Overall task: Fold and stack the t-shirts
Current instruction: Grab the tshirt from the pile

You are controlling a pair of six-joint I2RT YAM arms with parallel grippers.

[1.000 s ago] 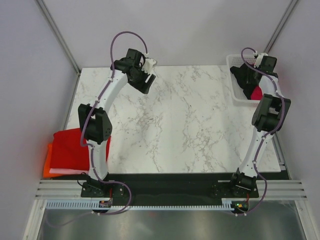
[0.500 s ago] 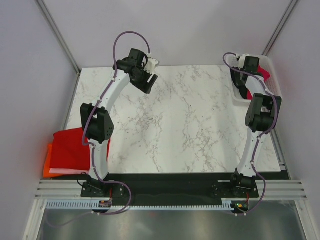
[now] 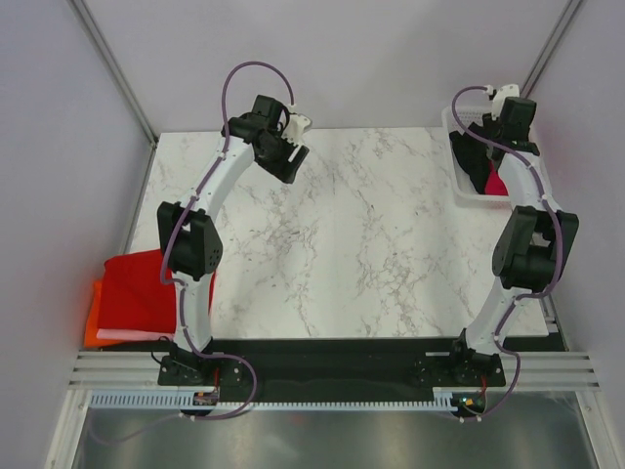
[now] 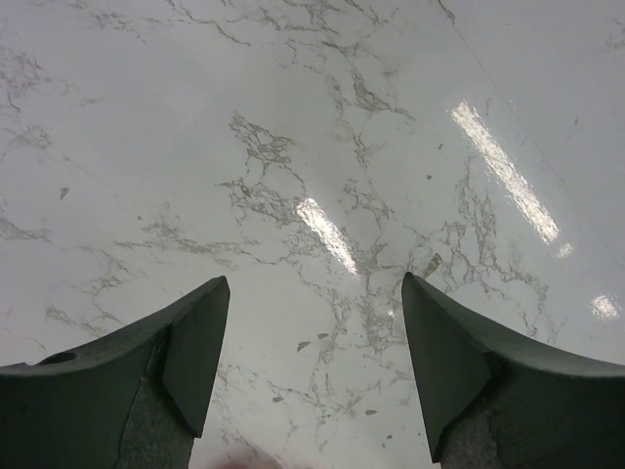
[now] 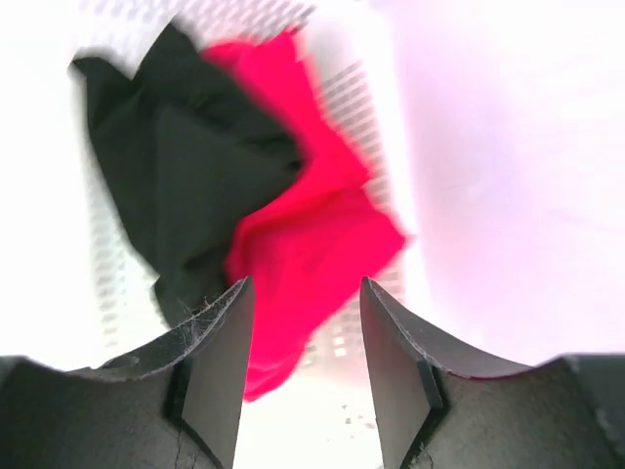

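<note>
One white plastic lattice basket (image 3: 467, 198) stands at the far right corner of the white marble-patterned tabletop (image 3: 371, 244). It holds two items: one crumpled black cloth (image 5: 186, 166) and one raspberry-crimson t-shirt (image 5: 312, 244), touching, the crimson one to the right in the right wrist view.

The right gripper (image 5: 305, 285) hangs above the basket, jaws moderately apart with nothing between them. The left gripper (image 4: 313, 281) hangs over bare marble at the far left of the table, jaws wide and holding nothing.

A stack of at least three lies at the near left table edge: one folded bright red t-shirt (image 3: 146, 288) on one pale pink and one orange t-shirt (image 3: 93, 318).
</note>
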